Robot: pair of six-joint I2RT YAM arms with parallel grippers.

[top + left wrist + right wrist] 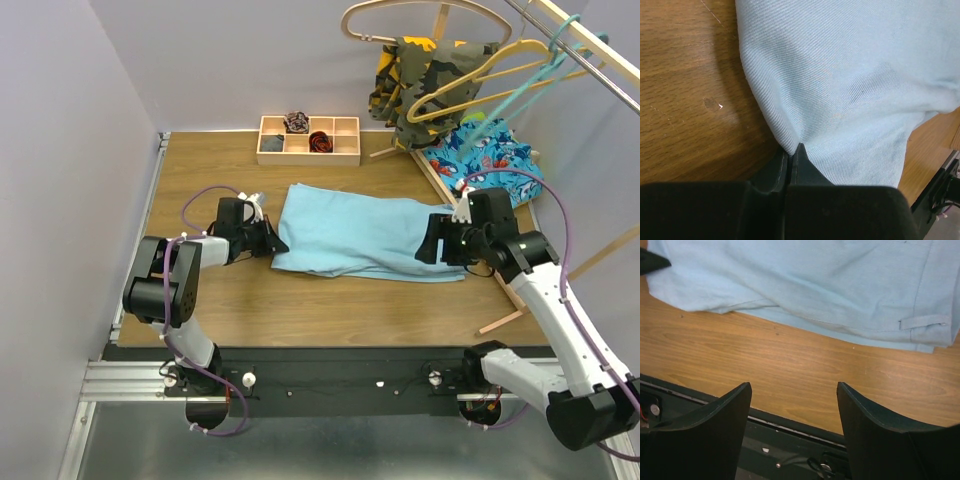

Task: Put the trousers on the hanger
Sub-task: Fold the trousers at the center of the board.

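The light sky-blue trousers point(360, 235) lie flat across the middle of the wooden table point(200, 190). At their left end, my left gripper point(278, 243) is shut on the cloth's edge. In the left wrist view the fingertips of that left gripper point(791, 148) pinch a fold of the trousers point(850, 85). My right gripper point(432, 245) hovers at the trousers' right end, open. In the right wrist view the right gripper point(792, 385) has only bare wood between its fingers, with the trousers point(815, 280) just beyond them. The teal hanger point(520, 90) hangs from the rail at the back right.
A compartmented wooden tray point(308, 140) sits at the back. A camouflage garment point(425, 85), a yellow hanger point(490, 75) and a pale wooden hanger point(420, 15) hang at the back right. A shark-print cloth point(480, 160) lies below them by the rack's wooden legs.
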